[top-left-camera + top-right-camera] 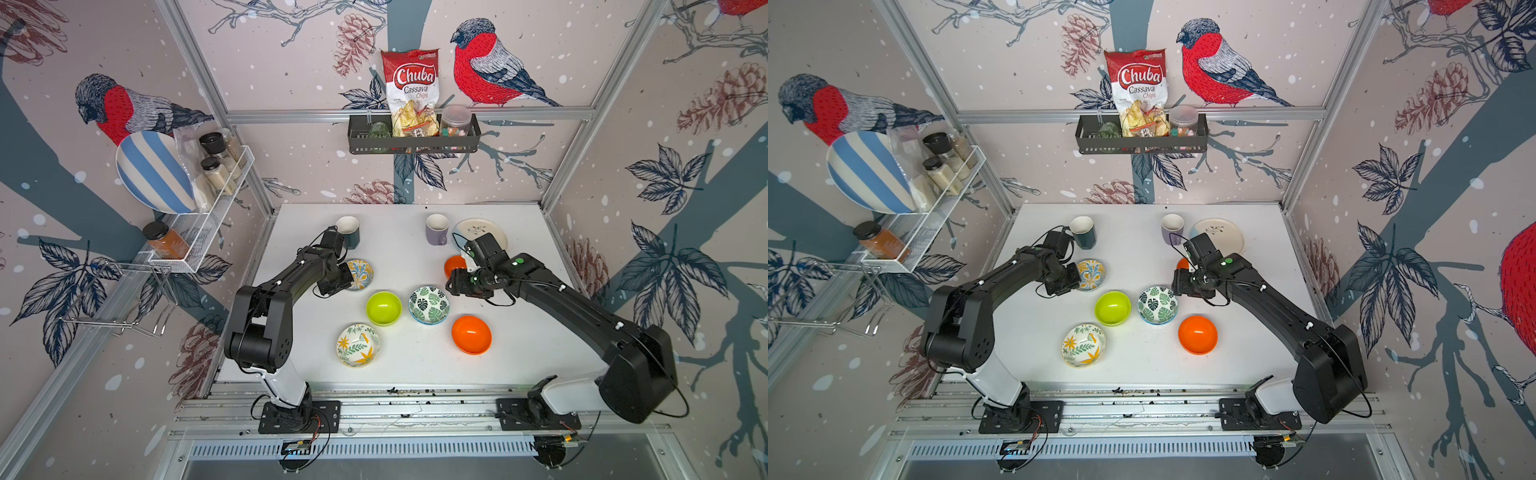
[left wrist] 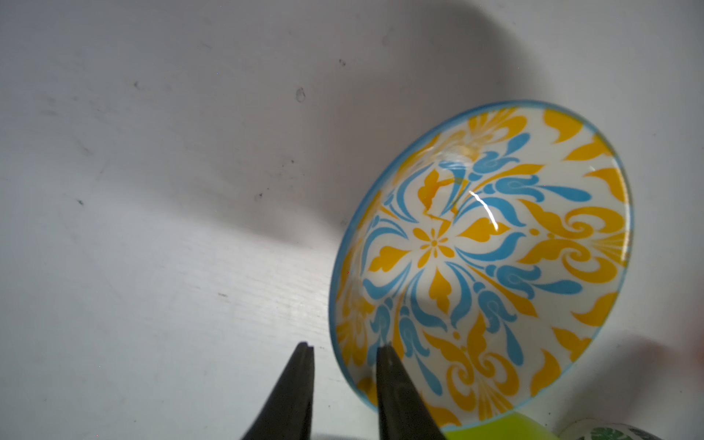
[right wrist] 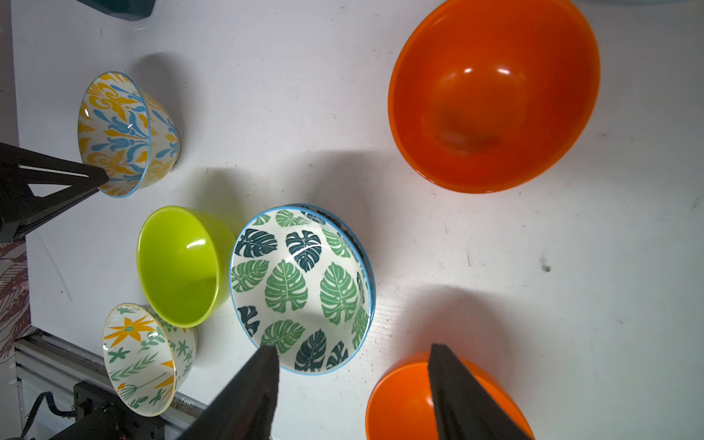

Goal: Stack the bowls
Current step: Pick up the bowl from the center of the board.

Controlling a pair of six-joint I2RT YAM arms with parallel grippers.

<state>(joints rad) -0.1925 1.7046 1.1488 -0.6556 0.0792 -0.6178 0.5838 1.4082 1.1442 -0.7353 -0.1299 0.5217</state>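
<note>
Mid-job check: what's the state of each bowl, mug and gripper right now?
blue-yellow bowl: upright, unstacked.
lime bowl: upright, unstacked.
leaf bowls: two nested.
near orange bowl: upright, unstacked.
far orange bowl: upright, unstacked.
floral bowl: upright, unstacked.
teal mug: upright.
purple mug: upright.
left gripper: astride blue-yellow bowl's rim, grip unclear.
right gripper: open, partly over far orange bowl.

In both top views the left arm [image 1: 291, 276] covers one side of the yellow-blue floral bowl [image 1: 363, 272], and the right arm [image 1: 494, 259] hides most of the far orange bowl [image 1: 454, 264]. In the right wrist view the picture's edge cuts off the near orange bowl [image 3: 400, 400], and the lower leaf-print bowl [image 3: 358, 244] shows only a rim sliver beneath the upper leaf-print bowl [image 3: 301, 289].
</note>
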